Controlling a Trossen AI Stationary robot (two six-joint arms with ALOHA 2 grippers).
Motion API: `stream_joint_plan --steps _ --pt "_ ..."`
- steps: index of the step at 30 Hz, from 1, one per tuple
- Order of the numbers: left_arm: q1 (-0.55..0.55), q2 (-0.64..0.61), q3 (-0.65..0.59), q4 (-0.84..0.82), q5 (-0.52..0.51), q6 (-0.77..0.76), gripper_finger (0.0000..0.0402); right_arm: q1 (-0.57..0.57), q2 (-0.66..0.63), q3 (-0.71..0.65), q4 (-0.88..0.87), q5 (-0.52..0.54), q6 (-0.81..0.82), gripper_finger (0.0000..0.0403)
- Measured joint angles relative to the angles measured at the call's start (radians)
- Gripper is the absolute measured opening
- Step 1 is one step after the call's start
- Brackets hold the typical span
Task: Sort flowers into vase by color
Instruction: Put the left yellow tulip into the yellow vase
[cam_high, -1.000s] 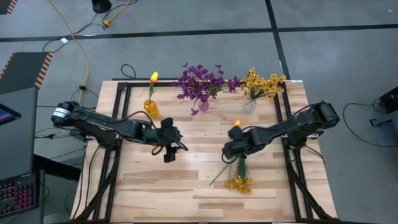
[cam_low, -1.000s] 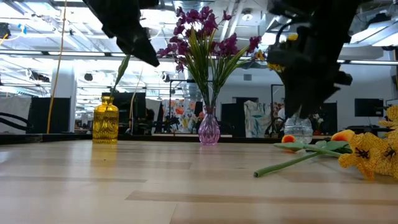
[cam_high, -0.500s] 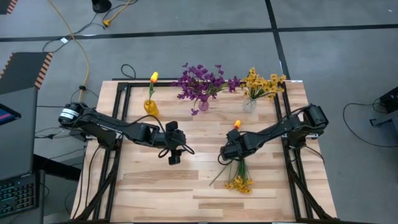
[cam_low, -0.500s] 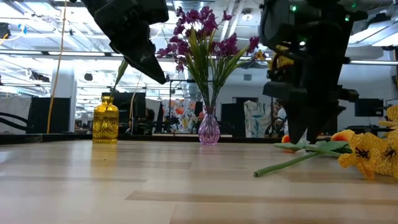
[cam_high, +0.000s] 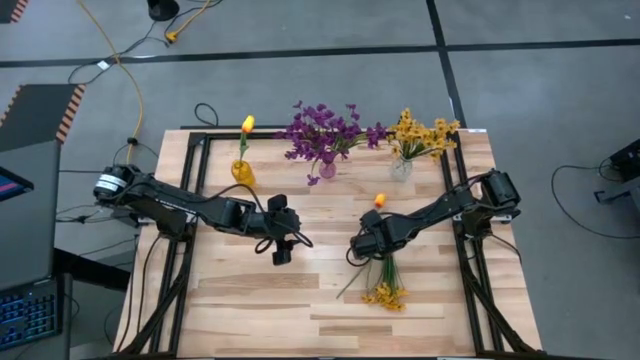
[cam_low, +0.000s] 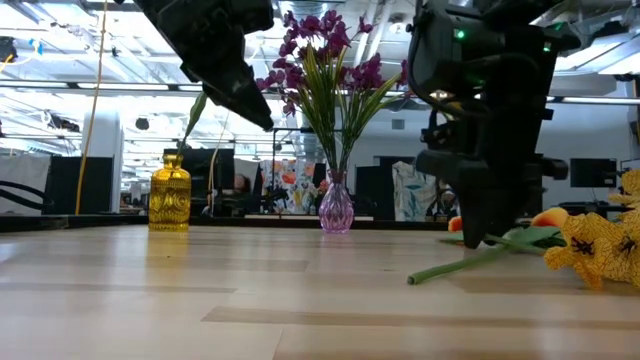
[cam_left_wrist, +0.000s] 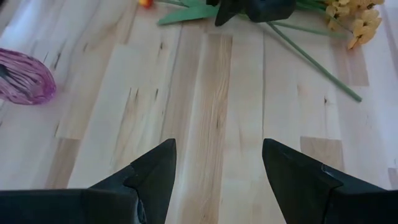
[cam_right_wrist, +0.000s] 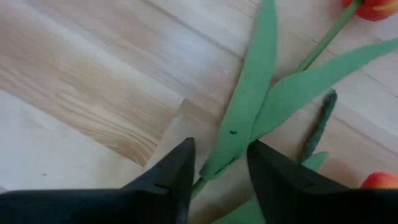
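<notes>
Orange tulip-like buds (cam_right_wrist: 373, 6) and a yellow sprig (cam_high: 385, 295) lie on the table, their green stems crossing. My right gripper (cam_right_wrist: 221, 149) points down over them, one finger on either side of a long green leaf (cam_right_wrist: 231, 134). It shows at the table's middle right (cam_high: 360, 248). My left gripper (cam_high: 281, 255) hovers open above bare wood at the middle left, holding nothing. At the far edge stand a yellow vase (cam_high: 243, 172) with one tulip, a purple vase (cam_high: 327, 168) with purple flowers, and a clear vase (cam_high: 401, 167) with yellow flowers. My right gripper comes from above with its fingers pointing down, astride the lower part of the tulip's leaf (cam_right_wrist: 217, 163). The leaf lies flat on the table and fills most of the gap. Whether the fingers touch it, I cannot tell.
Black frame rails (cam_high: 190, 200) run along the table's left and right sides. Bare wood lies between the two grippers and toward the near edge. The lying stems (cam_low: 470, 260) reach toward the table's near side.
My right gripper has sunk onto the lying flowers, shifting a little toward the table's left and near edge and tipping steeper. My left gripper has dropped slightly and moved a little toward the table's right, then kept still. The flowers have not moved.
</notes>
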Motion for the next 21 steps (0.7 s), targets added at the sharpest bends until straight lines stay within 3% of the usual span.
stream_joint_plan --steps 6,10,21 --pt "0.0 0.0 0.0 -0.003 0.0 -0.001 0.0227 0.0 -0.003 -0.001 0.012 -0.005 -0.01 0.0079" --pt "0.0 0.0 0.0 -0.003 0.001 -0.042 0.0227 0.002 -0.003 -0.001 0.009 -0.006 -0.02 0.0041" --pt "0.0 -0.016 0.001 -0.009 0.098 -0.061 0.0227 0.013 -0.007 0.057 0.003 -0.016 -0.166 0.0052"
